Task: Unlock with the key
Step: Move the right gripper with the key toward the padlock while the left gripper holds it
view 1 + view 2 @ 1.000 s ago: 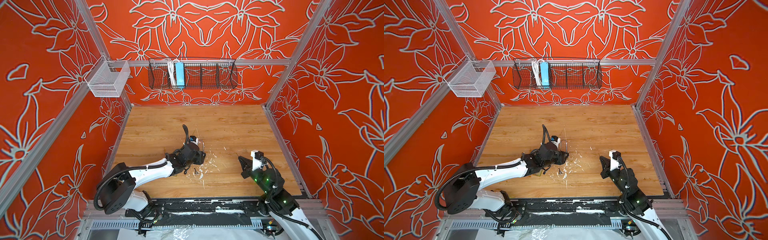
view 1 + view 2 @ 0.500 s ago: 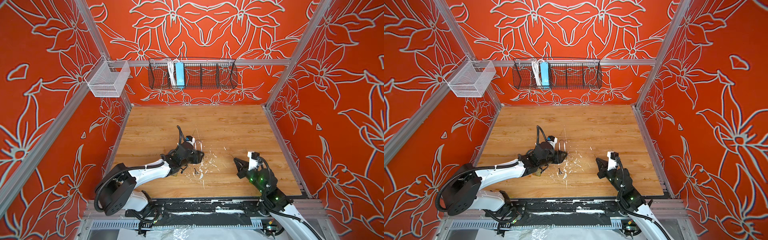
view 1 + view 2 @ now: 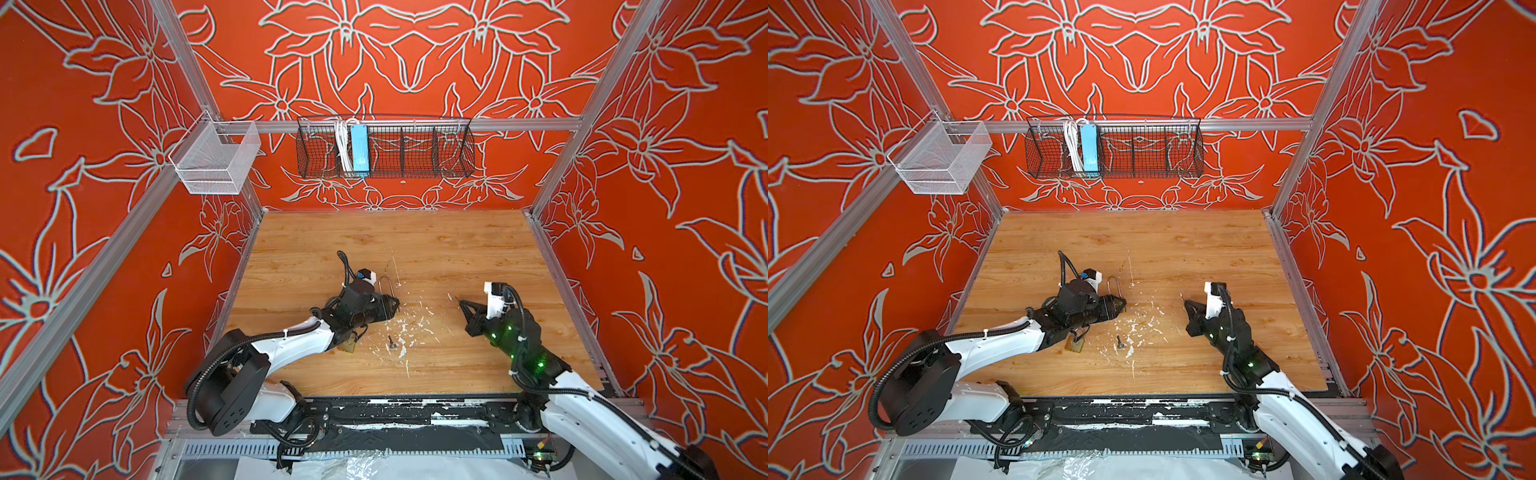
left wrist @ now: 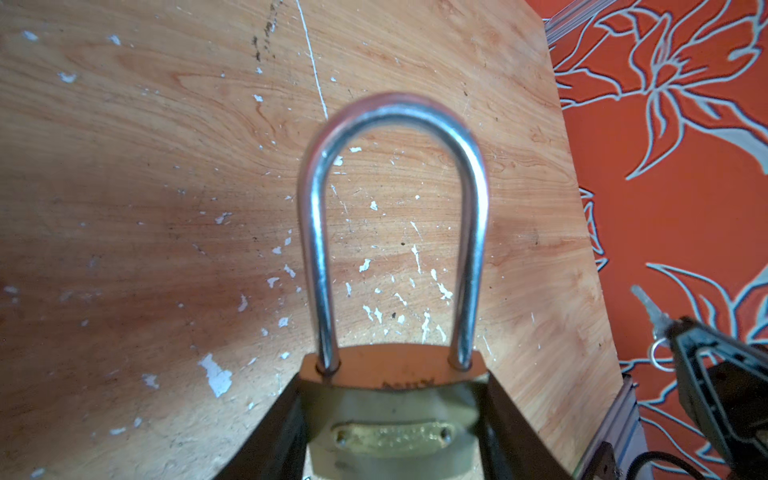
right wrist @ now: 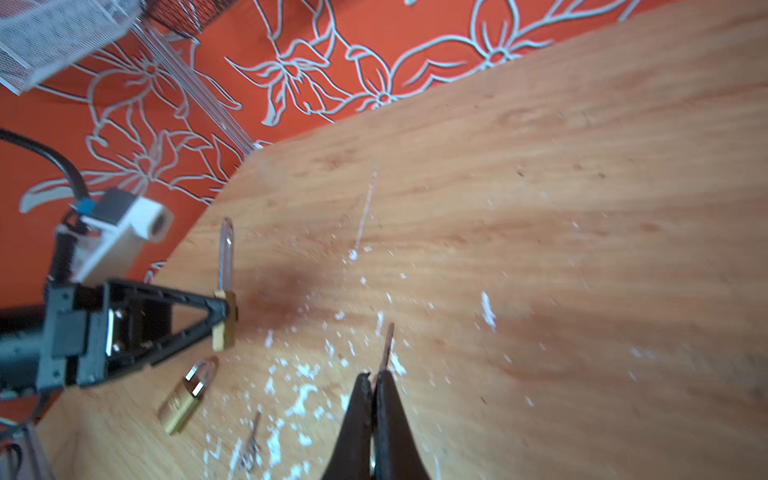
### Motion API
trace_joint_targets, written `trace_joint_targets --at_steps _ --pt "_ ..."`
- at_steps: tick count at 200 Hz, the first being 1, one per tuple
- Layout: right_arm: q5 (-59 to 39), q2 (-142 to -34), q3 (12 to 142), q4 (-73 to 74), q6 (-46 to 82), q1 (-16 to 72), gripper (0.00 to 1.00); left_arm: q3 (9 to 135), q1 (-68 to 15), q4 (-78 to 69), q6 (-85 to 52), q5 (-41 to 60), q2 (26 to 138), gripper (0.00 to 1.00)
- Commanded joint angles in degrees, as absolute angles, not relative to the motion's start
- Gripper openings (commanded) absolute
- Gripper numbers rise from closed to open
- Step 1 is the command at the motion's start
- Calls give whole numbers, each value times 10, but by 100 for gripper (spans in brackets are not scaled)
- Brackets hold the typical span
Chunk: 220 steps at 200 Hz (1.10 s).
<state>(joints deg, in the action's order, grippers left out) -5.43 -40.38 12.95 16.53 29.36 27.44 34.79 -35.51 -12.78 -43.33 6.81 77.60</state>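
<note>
My left gripper (image 3: 390,305) (image 3: 1121,305) is shut on the brass body of a long-shackle padlock (image 4: 390,415), one finger (image 4: 286,415) on each side. Its steel shackle (image 4: 395,112) (image 3: 384,286) has both legs seated in the body. My right gripper (image 3: 461,302) (image 5: 376,376) is shut on a key (image 5: 389,345), whose blade sticks out past the fingertips. The key's tip is well to the right of the padlock (image 5: 224,320) and apart from it. The left wrist view shows the key (image 4: 650,305) at its edge. The padlock's keyhole is hidden.
A small brass padlock (image 3: 348,345) (image 5: 187,395) lies on the wooden table under the left arm. A loose key (image 3: 391,341) (image 5: 251,436) lies beside it among white paint flecks. A wire basket (image 3: 384,149) and a mesh bin (image 3: 214,160) hang on the walls.
The left gripper has drawn the padlock a little to the left, and its wrist has turned. The right gripper has carried the key left and away from the front edge, nearer the padlock.
</note>
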Motion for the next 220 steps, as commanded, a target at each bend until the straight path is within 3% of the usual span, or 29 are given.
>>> trace_joint_targets --at_steps 1,27,123,220 --pt "-57 -439 119 261 317 289 0 345 -347 -180 -442 71 747 0" --pt "34 -447 91 278 293 354 0 337 -341 -186 -450 68 740 0" --pt "164 -435 28 353 292 488 0 309 -305 -255 -608 138 778 0" --pt "193 -724 114 593 254 617 0 259 -270 -323 -690 148 773 0"
